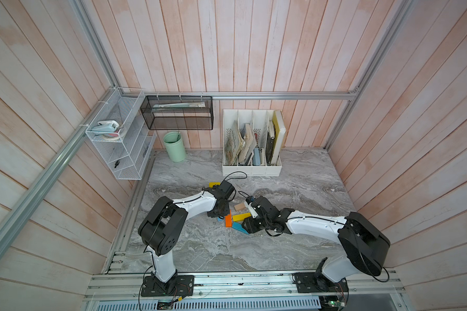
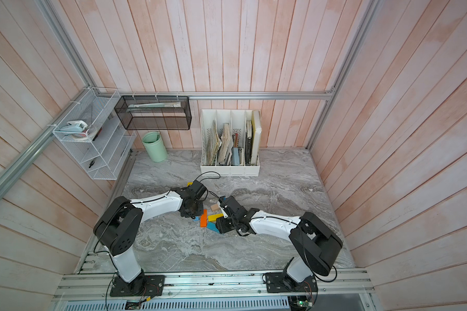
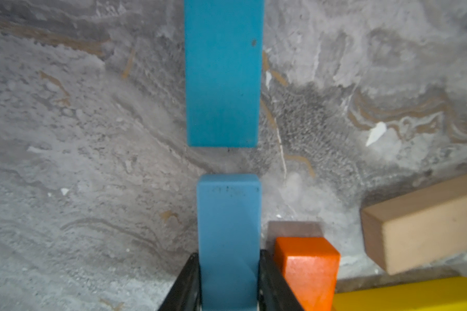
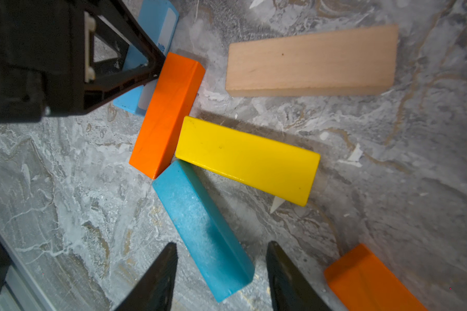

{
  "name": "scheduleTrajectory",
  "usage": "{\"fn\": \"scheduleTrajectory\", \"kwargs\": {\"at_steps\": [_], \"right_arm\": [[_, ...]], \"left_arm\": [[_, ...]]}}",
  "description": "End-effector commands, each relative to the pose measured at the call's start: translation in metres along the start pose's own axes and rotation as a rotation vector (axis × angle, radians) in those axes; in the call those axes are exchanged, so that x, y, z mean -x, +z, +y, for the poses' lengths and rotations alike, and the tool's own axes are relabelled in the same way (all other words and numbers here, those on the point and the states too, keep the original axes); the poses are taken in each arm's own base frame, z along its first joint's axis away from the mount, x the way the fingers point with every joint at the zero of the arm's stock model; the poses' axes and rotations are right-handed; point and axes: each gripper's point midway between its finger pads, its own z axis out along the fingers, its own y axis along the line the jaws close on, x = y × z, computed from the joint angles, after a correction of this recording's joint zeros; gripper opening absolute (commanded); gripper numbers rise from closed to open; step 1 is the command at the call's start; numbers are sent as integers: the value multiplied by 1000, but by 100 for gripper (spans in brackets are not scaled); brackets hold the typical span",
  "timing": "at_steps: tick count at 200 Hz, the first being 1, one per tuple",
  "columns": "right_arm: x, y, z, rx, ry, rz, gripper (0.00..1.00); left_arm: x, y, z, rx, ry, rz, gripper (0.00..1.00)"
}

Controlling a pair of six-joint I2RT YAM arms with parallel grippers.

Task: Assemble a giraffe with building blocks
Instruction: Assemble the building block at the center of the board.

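The building blocks lie in a loose cluster on the marble table between my two arms; no giraffe figure is in view. My left gripper (image 3: pixel 228 255) is opening around a light blue block (image 3: pixel 228 215), end to end with a teal bar (image 3: pixel 223 75) across a small gap. An orange block (image 4: pixel 167 113) touches the left fingers (image 4: pixel 135 53). My right gripper (image 4: pixel 221 250) stands open astride one end of another teal block (image 4: pixel 200 229), with gaps on both sides. A yellow block (image 4: pixel 248 161), a tan block (image 4: pixel 310 62) and a second orange block (image 4: pixel 367 280) lie close by.
In a top view another yellow block (image 1: pixel 213 184) peeks out behind the left wrist. A white file holder (image 1: pixel 251 167) with books and a green cup (image 1: pixel 174 146) stand at the back. A wire shelf (image 1: pixel 122 134) and a black mesh basket (image 1: pixel 177 113) hang on the wall.
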Motion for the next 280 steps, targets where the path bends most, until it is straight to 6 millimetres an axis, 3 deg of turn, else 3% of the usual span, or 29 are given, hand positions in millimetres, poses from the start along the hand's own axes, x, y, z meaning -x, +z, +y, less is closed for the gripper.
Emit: {"fn": "scheduleTrajectory", "kwargs": {"at_steps": [1, 122, 174, 209, 230, 246, 261, 280], "right_arm": [[-8, 5, -6, -7, 11, 23, 56], [-7, 8, -4, 2, 11, 24, 55], [-7, 7, -5, -5, 13, 22, 55], [1, 2, -4, -24, 7, 0, 54], [11, -3, 10, -34, -30, -9, 50], [20, -4, 30, -10, -65, -14, 31], [28, 1, 46, 23, -74, -9, 0], [32, 13, 61, 44, -86, 18, 0]], "left_arm": [[-15, 12, 21, 64, 1, 61, 37], [-12, 15, 20, 67, 19, 67, 42], [-7, 3, 14, 36, 25, 47, 63], [-1, -32, 4, 5, 23, -6, 67], [10, -71, -3, -70, 2, -84, 67], [23, -112, -4, -143, -33, -185, 67], [36, -147, 5, -189, -76, -283, 62], [53, -177, 33, -231, -152, -384, 49]]}}
